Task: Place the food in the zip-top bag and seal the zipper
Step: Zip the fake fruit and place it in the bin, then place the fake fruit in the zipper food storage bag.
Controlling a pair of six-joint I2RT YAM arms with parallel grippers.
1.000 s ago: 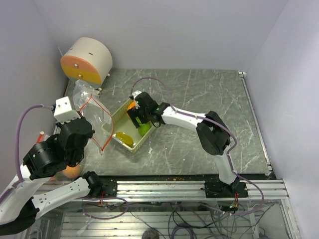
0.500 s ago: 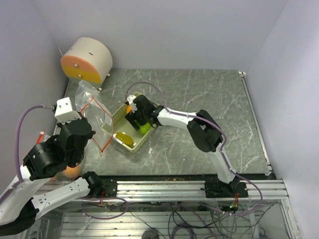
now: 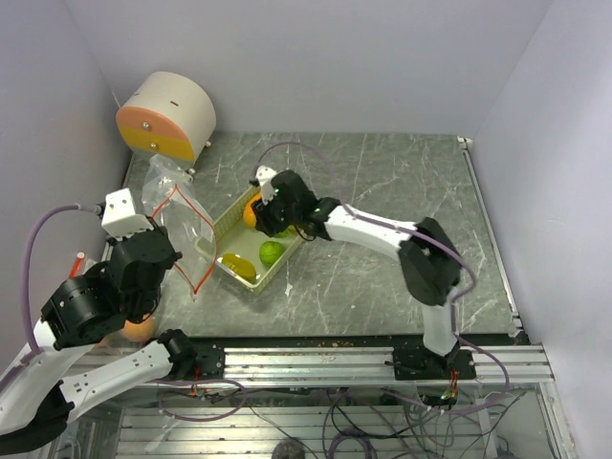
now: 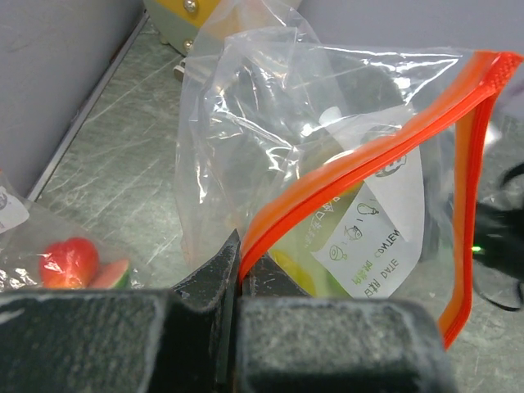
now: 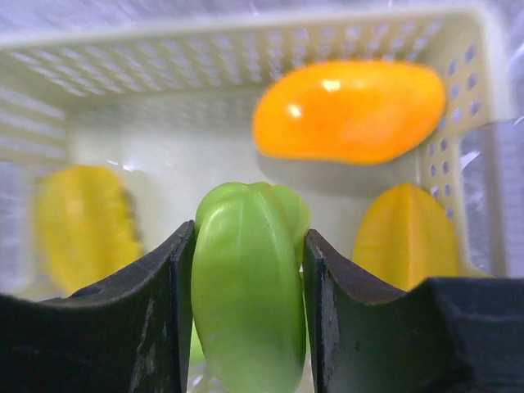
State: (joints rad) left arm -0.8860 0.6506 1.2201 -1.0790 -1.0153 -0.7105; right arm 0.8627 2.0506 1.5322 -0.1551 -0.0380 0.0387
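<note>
Reaching long and forward-left with the right arm (image 3: 368, 225), elbow bent, wrist tipped down, right gripper (image 5: 248, 237) squeezing the green piece (image 5: 246, 311) from both sides. Folded up close by the base with the left arm (image 3: 105, 296), left gripper (image 4: 239, 274) pinched flat on the orange zipper strip (image 4: 352, 176) of the bag (image 4: 246, 106).

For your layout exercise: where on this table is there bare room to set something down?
Bare table lies right of the tray, both behind and in front of the right arm. The left is crowded: zip-top bag, left gripper, round drum.
</note>
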